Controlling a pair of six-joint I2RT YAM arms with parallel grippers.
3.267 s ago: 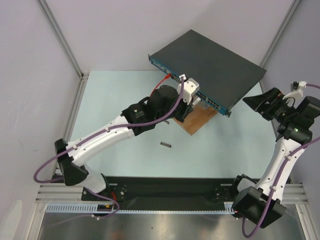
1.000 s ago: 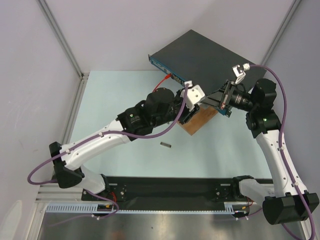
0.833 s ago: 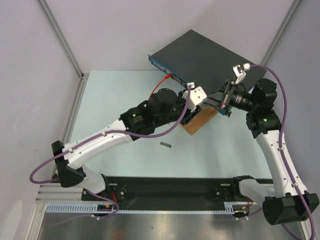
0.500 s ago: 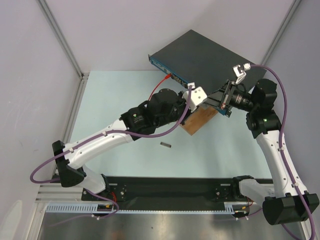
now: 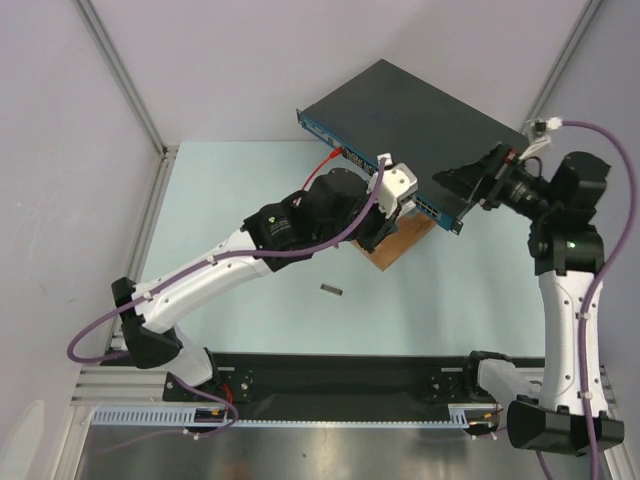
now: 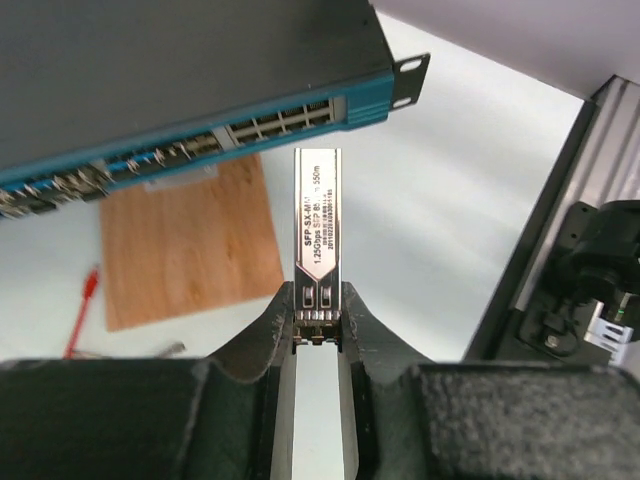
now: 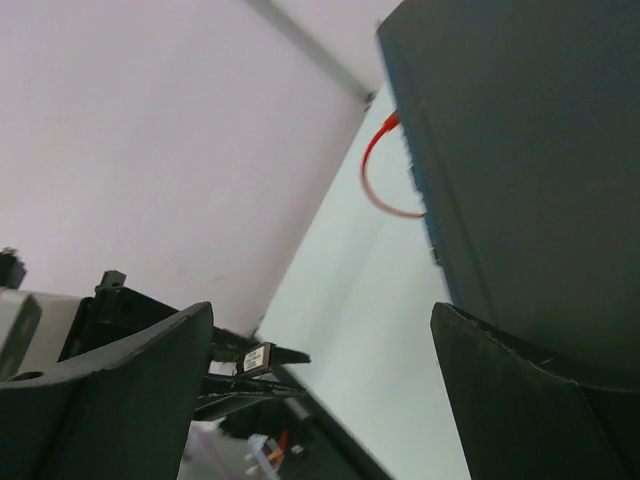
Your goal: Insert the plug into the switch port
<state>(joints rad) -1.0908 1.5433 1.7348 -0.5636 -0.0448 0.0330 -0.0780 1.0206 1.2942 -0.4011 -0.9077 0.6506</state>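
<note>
My left pincer (image 6: pixel 318 300) is closed narrowly on the rear end of a slim silver metal plug (image 6: pixel 317 215) with a printed label. Most of the body sticks out past my fingertips. Its free end points at the blue front face of the large flat dark-grey metal switch (image 6: pixel 180 70), near the right-hand block of sockets (image 6: pixel 285 120) but apart from it, so nothing is seated yet.

I judge the plug to be light and quite stiff, with smooth sides that could twist or slide between my pads if it meets the port crooked. Holding it at the tail leaves the nose free to enter, but it also gives any side load a long lever, so it should go in square and gently.

The switch looks much heavier. Its front edge stands over a brown rectangular wooden board (image 6: pixel 190 240) lying on the pale bench (image 5: pixel 230 200), and I expect a hard push could shift it.

The sockets nearest the plug look empty, though they are small. A thin red cable (image 6: pixel 85 300) runs to the face further along, and I cannot tell which socket takes it.

My right pincer (image 7: pixel 320 310) stands wide, holding nothing, over the switch's top by its right front corner; I cannot tell whether it touches
</note>
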